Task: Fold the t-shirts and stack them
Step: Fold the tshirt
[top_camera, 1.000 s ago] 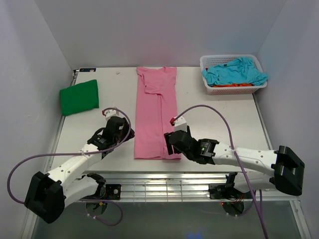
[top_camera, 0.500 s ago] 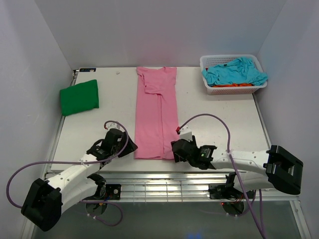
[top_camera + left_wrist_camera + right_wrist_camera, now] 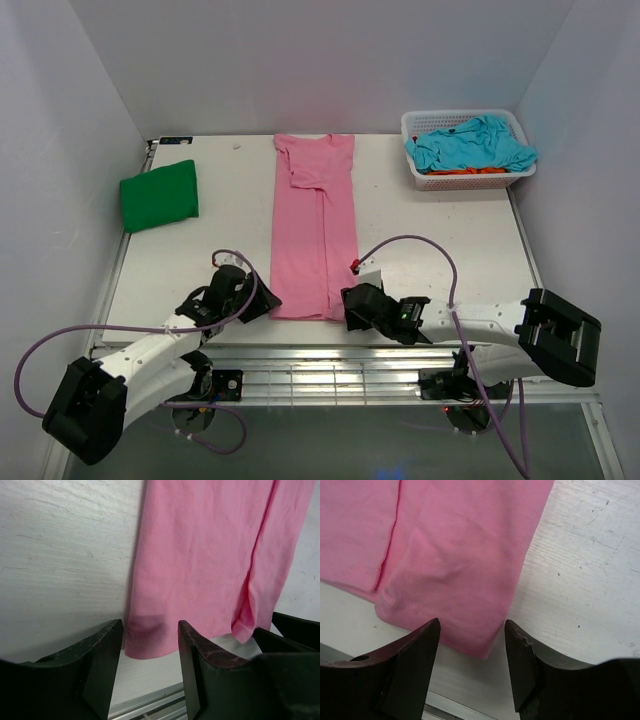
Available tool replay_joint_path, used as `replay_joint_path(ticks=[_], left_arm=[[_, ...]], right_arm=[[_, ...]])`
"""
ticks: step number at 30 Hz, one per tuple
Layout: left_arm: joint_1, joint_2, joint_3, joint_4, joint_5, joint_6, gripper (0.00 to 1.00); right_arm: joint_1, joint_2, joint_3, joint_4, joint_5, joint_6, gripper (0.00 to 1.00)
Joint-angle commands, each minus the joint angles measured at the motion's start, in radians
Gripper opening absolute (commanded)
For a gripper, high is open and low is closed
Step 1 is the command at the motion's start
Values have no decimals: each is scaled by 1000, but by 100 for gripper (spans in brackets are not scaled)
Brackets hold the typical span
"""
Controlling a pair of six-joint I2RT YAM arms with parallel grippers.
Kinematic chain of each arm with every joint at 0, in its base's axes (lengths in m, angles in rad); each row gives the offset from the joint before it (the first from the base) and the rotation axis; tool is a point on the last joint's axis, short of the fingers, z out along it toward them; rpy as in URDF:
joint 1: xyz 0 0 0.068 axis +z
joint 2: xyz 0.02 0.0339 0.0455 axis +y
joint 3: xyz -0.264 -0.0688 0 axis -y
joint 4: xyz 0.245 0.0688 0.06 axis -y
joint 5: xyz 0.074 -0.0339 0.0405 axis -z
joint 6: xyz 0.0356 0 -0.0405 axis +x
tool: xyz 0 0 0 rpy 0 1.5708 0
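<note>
I see the pink t-shirt [image 3: 315,225] lying as a long folded strip mid-table, hem at 6 o'clock. My left gripper [image 3: 150,630] and right gripper [image 3: 472,630] gape wide at its hem corners, holding nothing. The green t-shirt [image 3: 160,195] lies folded at 10 o'clock, and the turquoise t-shirt [image 3: 470,145] is in the basket [image 3: 450,181] at 2.

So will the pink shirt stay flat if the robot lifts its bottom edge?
Probably not. The pink t-shirt lies limp with soft creases, so it will likely droop between the lifted corners. It looks thin, so probably light to lift. Its folded-in sides may flop open, and it may drag on the scuffed table.
</note>
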Motion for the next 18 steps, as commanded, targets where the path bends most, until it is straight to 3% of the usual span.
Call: replay_joint_path(ticks=[1,7,13,16,18], left_arm=[[-9,4,-28,0,12,-24,59],[-18,10,-40,3,6,-30,55],[-26,64,-39,5,-1,-39,37],[-35,93,-37,12,-5,-41,25],[-41,104,-37,15,-14,-41,18]], right_arm=[[-4,19,-9,72,-17,21,60],[-4,22,-21,74,-30,33,57],[-4,7,-20,49,-14,42,49],[-2,5,-18,22,-8,47,39],[-4,1,-24,17,-4,55,27]])
